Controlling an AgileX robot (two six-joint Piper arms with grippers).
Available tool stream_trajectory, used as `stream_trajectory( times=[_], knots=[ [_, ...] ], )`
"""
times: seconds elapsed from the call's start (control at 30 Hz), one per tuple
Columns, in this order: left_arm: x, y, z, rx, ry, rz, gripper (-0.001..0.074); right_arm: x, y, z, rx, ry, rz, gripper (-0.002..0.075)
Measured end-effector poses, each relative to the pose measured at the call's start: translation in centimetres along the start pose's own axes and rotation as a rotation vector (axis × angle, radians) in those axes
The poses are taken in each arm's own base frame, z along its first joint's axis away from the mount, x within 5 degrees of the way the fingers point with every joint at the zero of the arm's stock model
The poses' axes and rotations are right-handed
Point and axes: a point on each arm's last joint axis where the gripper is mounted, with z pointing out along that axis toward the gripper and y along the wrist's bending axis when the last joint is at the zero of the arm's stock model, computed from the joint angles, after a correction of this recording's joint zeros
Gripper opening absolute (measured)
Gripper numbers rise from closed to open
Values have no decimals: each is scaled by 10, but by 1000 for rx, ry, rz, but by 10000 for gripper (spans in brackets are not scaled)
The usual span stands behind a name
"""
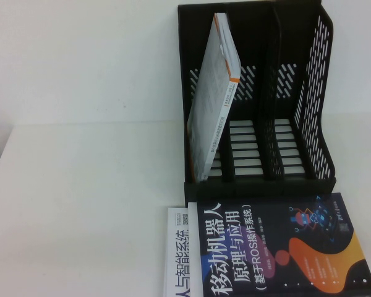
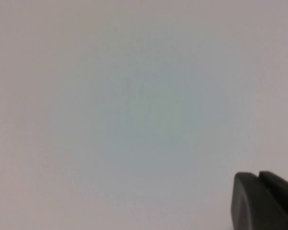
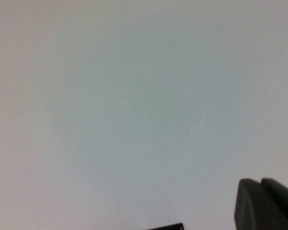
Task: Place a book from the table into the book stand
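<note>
At the table's (image 1: 80,185) near edge the book (image 1: 278,250) lies flat, cover up, beside a white book (image 1: 180,253). Behind it stands the book stand (image 1: 297,93), a white orange-edged book (image 1: 217,93) leaning in its left slot. Left gripper (image 2: 264,201) and right gripper (image 3: 266,203) point at bare white wall; both are shut.

Book (image 1: 278,247) on table (image 1: 80,198), before book stand (image 1: 309,99)

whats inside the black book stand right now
The black plastic three-slot book stand holds one white book with an orange-edged spine, leaning in its leftmost slot. Both other slots show only ribbed base. Left gripper and right gripper point at bare white wall.
</note>
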Motion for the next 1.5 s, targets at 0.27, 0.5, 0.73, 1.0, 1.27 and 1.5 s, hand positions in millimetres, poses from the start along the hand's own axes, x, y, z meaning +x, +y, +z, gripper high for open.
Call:
stream_trajectory(
  times=[0.27, 0.5, 0.73, 1.0, 1.27, 1.5],
  knots=[
    [-5, -1, 8, -41, 212, -19, -4, -4, 2, 5, 12, 101, -63, -2],
    [-44, -12, 25, -79, 463, -66, -4, -45, 6, 18, 156, 404, -144, -1],
    [-36, -12, 57, -129, 704, -72, -4, -52, 3, 46, 272, 698, -163, -1],
    [11, -7, 72, -212, 974, -219, -4, -15, -5, 72, 312, 974, -103, -1],
    [71, -17, 77, -169, 1413, -397, -4, 44, -4, 90, 208, 1332, 5, -1],
    [115, -27, 91, -63, 1528, -627, -4, 102, -12, 109, 177, 1577, 103, -1]
  ],
)
